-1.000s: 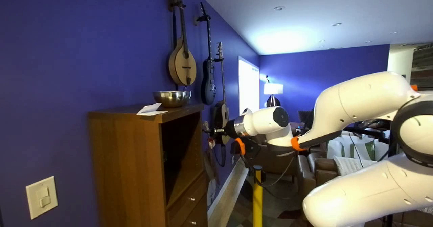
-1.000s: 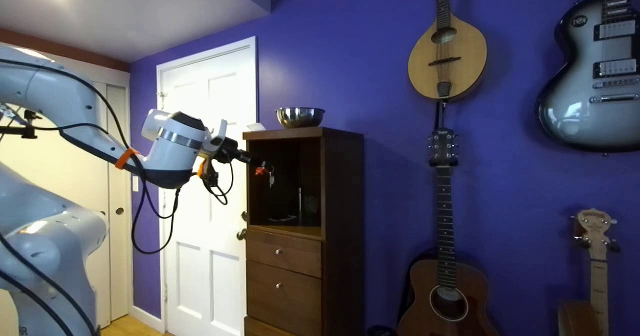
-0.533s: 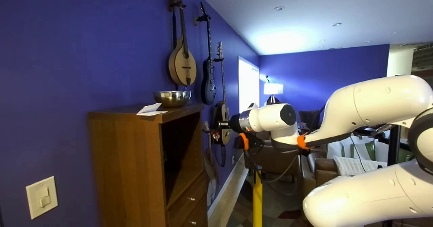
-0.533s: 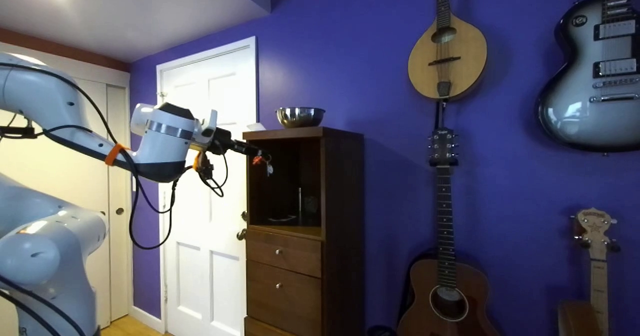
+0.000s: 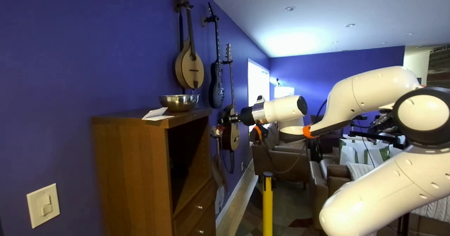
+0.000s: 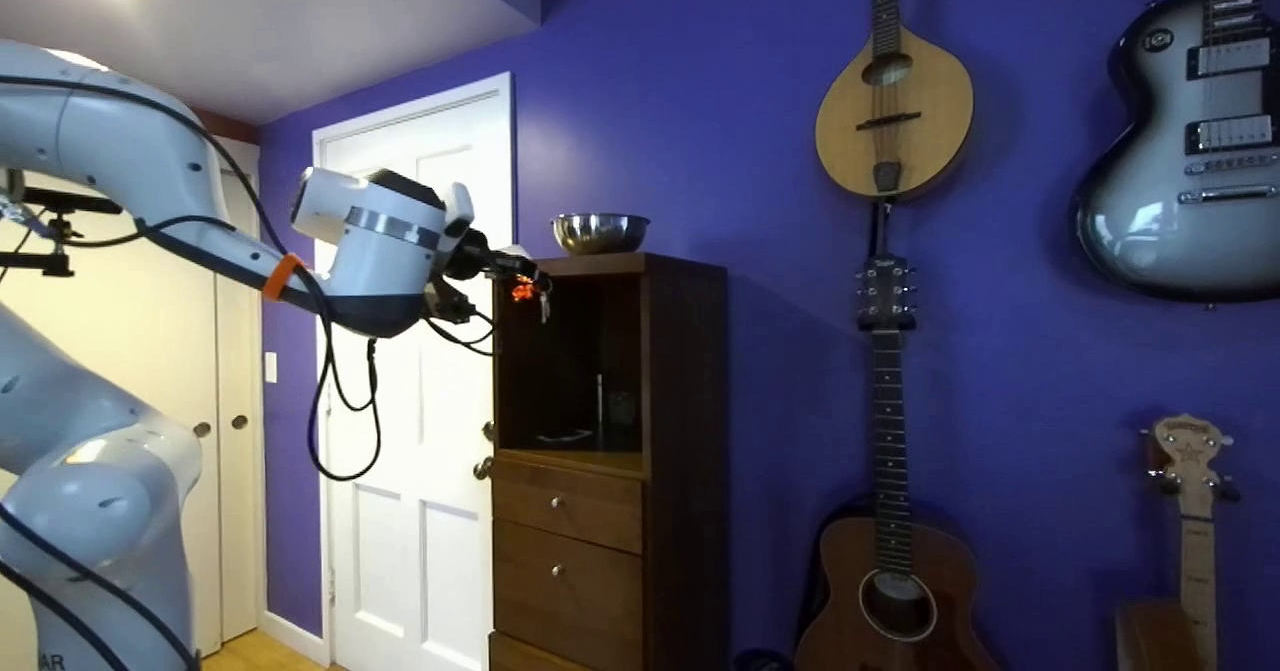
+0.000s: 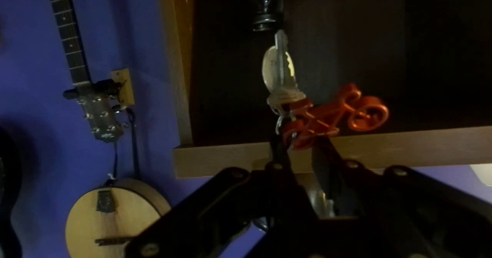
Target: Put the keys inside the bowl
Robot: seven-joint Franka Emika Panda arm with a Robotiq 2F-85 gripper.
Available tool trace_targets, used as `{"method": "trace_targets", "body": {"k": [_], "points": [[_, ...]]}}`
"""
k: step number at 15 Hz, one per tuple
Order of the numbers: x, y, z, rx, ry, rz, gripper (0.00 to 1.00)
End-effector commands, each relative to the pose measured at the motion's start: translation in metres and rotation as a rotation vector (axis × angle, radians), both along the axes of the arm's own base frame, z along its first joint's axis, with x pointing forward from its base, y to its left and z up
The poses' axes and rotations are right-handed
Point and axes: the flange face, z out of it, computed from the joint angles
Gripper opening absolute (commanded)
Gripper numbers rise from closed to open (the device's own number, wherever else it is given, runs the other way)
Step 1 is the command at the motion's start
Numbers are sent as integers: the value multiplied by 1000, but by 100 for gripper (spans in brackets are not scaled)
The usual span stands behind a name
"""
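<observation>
- Wrist view, room inverted: keys (image 7: 282, 67), silver-toned, long axis close to the frame's vertical, tips toward its top edge, heads toward the gripper (image 7: 299, 145).
- Wrist view: fob (image 7: 326, 115), orange-red, bicycle-shaped, joined to the keys; set crosswise to them, long axis climbing toward the right edge of the frame.
- Wrist view: fingers (image 7: 323, 162), black, drawn to a narrow gap, holding the keys by the fob end; exact part pinched cannot be told.
- Wrist view: cabinet (image 7: 403, 150), brown wood, front edge of its top running across behind the fingers.
- In an exterior view: keys hanging, tips downward, long axis near vertical, before the upper left corner of the dark recess (image 6: 565, 381), below the front edge of the cabinet top; fob to their left.
- In an exterior view: bowl (image 6: 600, 235), shiny metal, upright on the cabinet top by the right front corner; higher than the keys and apart from them.
- In an exterior view: paper (image 5: 156, 113), white, folded, on the cabinet top by the near front corner; bowl behind it, toward the far edge.
- In an exterior view: arm (image 5: 372, 91), white, reaching in from the right edge of the frame; keys below the fingers, too small to read for direction.
</observation>
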Motion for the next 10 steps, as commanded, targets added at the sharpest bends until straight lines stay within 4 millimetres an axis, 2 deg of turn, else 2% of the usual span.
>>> {"method": "trace_targets", "body": {"k": [1,2,4,8,10], "points": [[22,-2,23,-37,59,169,6],[17,3,36,-61,67,209,6],[-6,15,71,-104,32,295,6],[-59,29,153,-124,-167,396,6],[-54,29,176,-43,-253,282,6]]}}
